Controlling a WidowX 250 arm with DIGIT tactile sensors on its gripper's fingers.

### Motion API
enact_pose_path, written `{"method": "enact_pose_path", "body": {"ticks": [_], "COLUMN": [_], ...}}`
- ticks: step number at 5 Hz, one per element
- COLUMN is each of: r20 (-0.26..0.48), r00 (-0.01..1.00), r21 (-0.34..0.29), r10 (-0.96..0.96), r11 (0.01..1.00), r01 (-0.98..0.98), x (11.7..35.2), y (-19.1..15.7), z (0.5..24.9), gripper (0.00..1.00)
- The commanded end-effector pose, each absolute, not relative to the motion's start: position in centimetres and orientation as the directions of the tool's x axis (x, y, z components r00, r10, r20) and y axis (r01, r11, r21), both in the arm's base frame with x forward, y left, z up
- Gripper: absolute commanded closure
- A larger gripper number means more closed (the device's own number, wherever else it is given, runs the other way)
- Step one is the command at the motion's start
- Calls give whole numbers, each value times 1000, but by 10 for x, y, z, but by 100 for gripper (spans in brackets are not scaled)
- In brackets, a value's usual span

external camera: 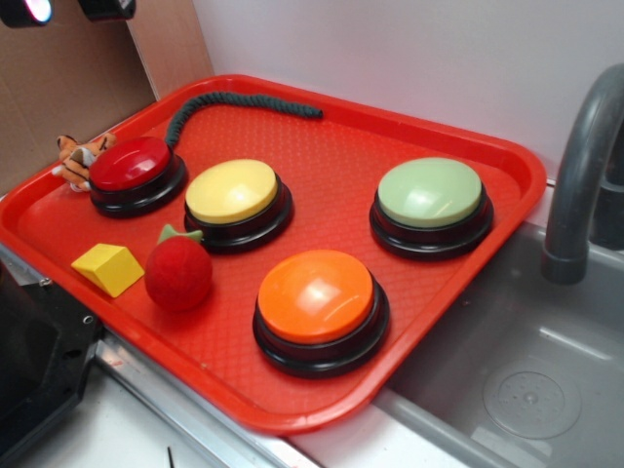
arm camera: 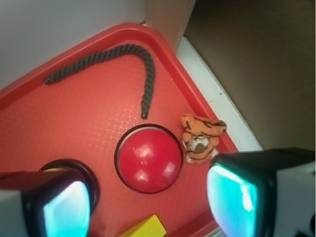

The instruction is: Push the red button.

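Observation:
The red button point(external camera: 132, 164) has a glossy dark red cap on a black ring base and sits at the far left of the red tray point(external camera: 292, 414). In the wrist view it point(arm camera: 149, 159) lies below and between my fingers, slightly ahead of them. My gripper point(external camera: 63, 10) shows only as two fingertips at the top left edge of the exterior view, high above the button. In the wrist view the gripper point(arm camera: 150, 207) is open and empty, with its pads point(arm camera: 64, 210) wide apart.
A yellow button point(external camera: 232, 190), green button point(external camera: 430, 192) and orange button point(external camera: 315, 295) share the tray. A fuzzy red ball point(external camera: 178, 274), a yellow block point(external camera: 107, 268), a toy tiger point(arm camera: 200, 138) and a dark rope point(external camera: 234, 102) lie around the red button. A faucet point(external camera: 585, 175) and sink point(external camera: 526, 370) are at the right.

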State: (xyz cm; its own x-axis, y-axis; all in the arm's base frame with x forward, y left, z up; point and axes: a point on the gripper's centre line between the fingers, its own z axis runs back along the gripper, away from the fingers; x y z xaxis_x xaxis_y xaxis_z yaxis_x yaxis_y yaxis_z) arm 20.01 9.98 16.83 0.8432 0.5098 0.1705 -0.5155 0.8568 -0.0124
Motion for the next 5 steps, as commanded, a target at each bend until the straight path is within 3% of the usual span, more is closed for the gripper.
{"method": "enact_pose_path", "body": {"ticks": [1,2,5], "r20": [185,166,134], "r00": [900,913,930], "r21": [15,29,-14], "r10": [394,373,341], "r11": [915,924,939], "r01": [-404,-382,-342], "x": [194,192,184], "y": [98,94,94], "z": [160,150,139], "gripper": [0,0,0]}}
